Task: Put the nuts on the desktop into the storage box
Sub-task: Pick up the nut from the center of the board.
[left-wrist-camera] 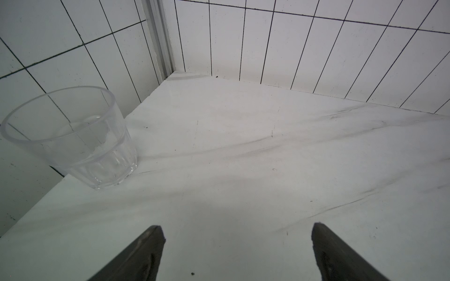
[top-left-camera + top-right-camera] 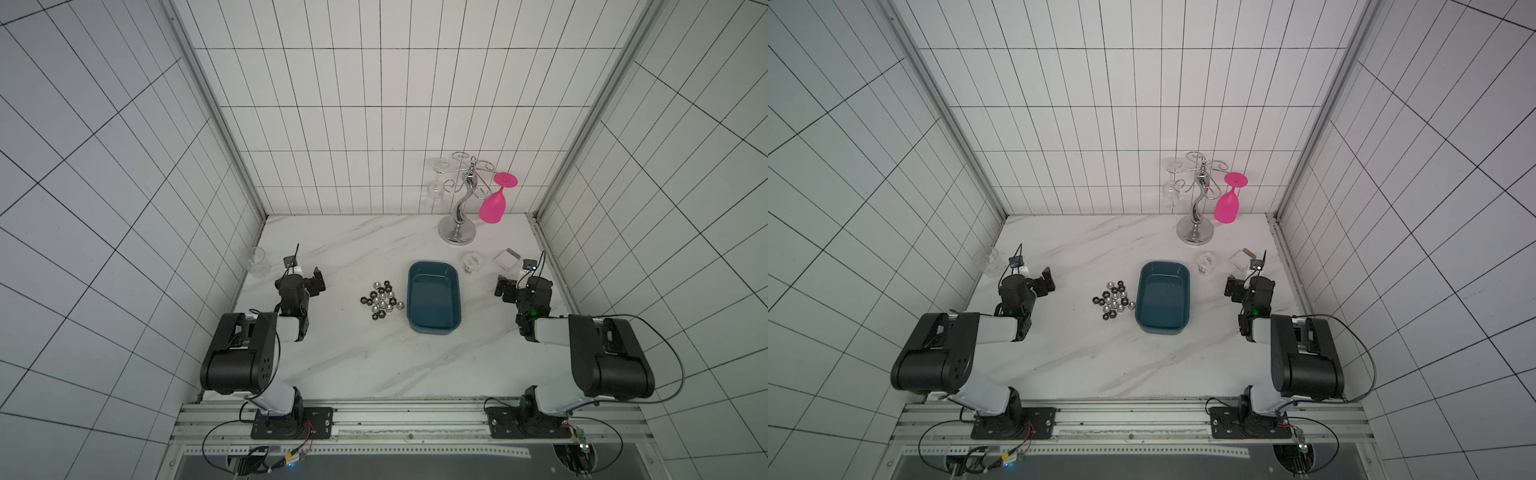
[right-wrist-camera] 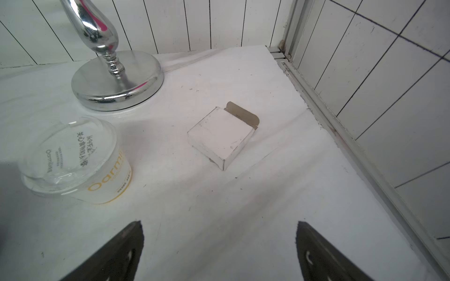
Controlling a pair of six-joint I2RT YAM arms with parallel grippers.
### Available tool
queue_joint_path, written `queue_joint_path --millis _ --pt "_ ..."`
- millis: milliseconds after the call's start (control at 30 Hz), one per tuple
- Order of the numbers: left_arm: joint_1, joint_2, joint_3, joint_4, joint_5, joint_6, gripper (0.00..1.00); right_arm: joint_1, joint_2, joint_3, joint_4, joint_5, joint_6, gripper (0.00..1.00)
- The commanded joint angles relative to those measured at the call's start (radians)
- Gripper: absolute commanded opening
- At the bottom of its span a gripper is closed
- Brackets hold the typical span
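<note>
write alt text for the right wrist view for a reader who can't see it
The right tool hangs open above the white marble desktop, holding nothing. Ahead of it lie a small white cardboard box with one flap open, a round lidded jar and a chrome stand base, with tiled walls behind.

A chrome glass rack with curled arms and a round base (image 2: 457, 230) is seen near the white black-gridded tiled back wall (image 2: 374, 124). A bright pink plastic goblet (image 2: 494, 205) and a clear stemmed glass (image 2: 435, 191) are hung upside down from it. A white round tub with a clear lid (image 3: 80, 158) and a small white cardboard box with an open flap (image 3: 220, 136) are set apart nearby. A clear faceted tumbler (image 1: 70, 138) is stood upright beside the left side wall.
</note>
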Motion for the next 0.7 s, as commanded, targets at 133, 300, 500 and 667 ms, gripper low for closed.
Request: queue_joint_path --millis 133,300,500,667 --pt "-0.002 -0.018 0.019 0.008 -0.005 0.009 0.98 -0.016 0.001 0.017 0.015 -0.007 0.001 0.99" --pt "-0.001 -0.015 0.024 0.002 -0.005 0.004 0.98 -0.031 0.007 0.023 0.008 -0.034 0.009 0.99" --pt "0.016 -0.022 0.02 0.003 0.031 -0.004 0.98 -0.033 0.001 0.023 0.004 -0.04 0.01 0.99" --pt "0.019 -0.089 0.098 -0.156 0.02 -0.008 0.98 -0.033 -0.104 0.161 -0.299 0.031 0.033 0.99"
